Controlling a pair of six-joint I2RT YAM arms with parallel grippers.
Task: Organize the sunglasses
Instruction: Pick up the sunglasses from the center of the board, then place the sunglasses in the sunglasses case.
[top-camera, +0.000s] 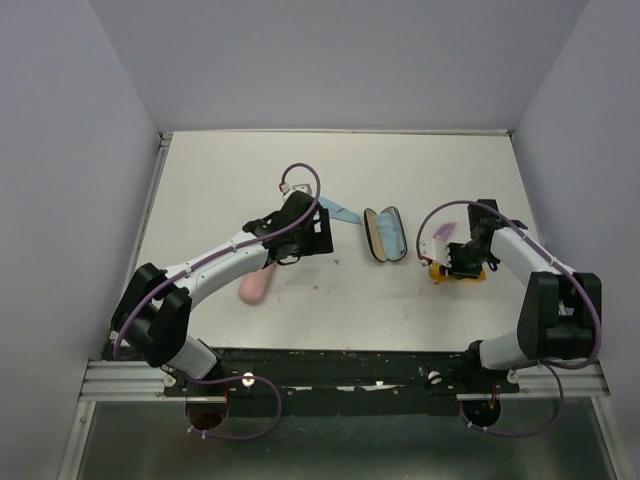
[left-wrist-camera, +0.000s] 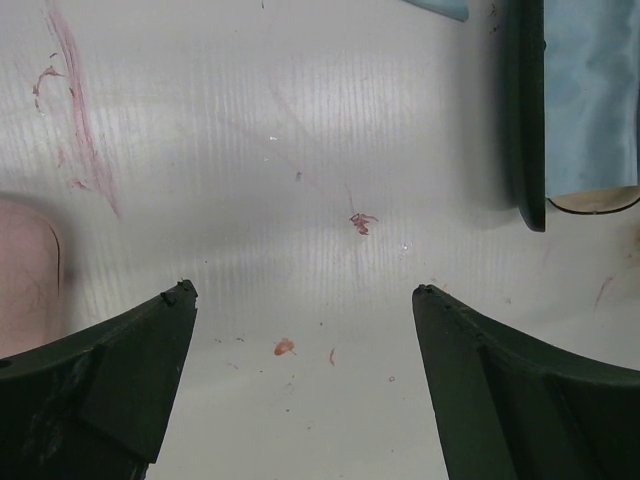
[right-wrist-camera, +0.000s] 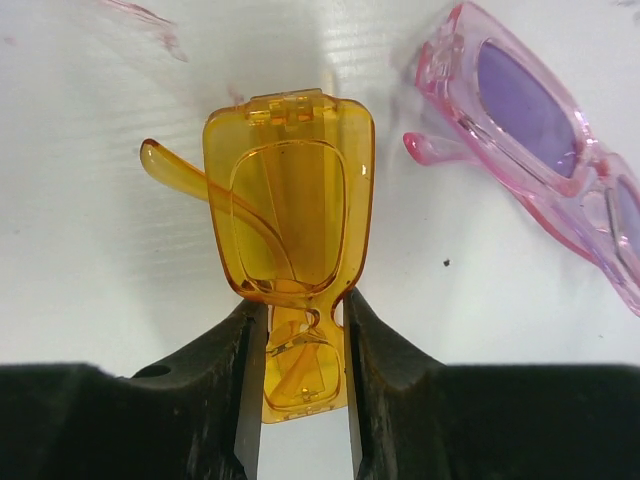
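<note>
A: At the near right of the table (top-camera: 400, 170), item one: what is lying there?

B: The orange sunglasses (right-wrist-camera: 290, 230), translucent amber plastic with squarish lenses. Their long axis is running straight out from the right gripper (right-wrist-camera: 300, 305). One lens is showing beyond the fingertips and the other is sitting between the fingers. One temple is sticking out to the left and the other is showing through the lens.

A: And the jaws?

B: The right jaws are clamping the orange sunglasses at the bridge, with both fingers touching the frame. The left gripper (left-wrist-camera: 300, 290) is hanging spread wide over bare table, gripping nothing.

A: Item two?

B: The pink-purple sunglasses (right-wrist-camera: 540, 140), a clear pink frame with violet lenses. They are lying apart from the orange pair and on a slant to it. From above they are sitting just far of the right gripper.

A: Other stock?

B: A black case (top-camera: 384, 234) is lying open at mid-table with a beige lining. A light blue cloth (top-camera: 340, 212) is showing to its left. A pink case (top-camera: 256, 286) is resting at near left, beside the left arm.
</note>
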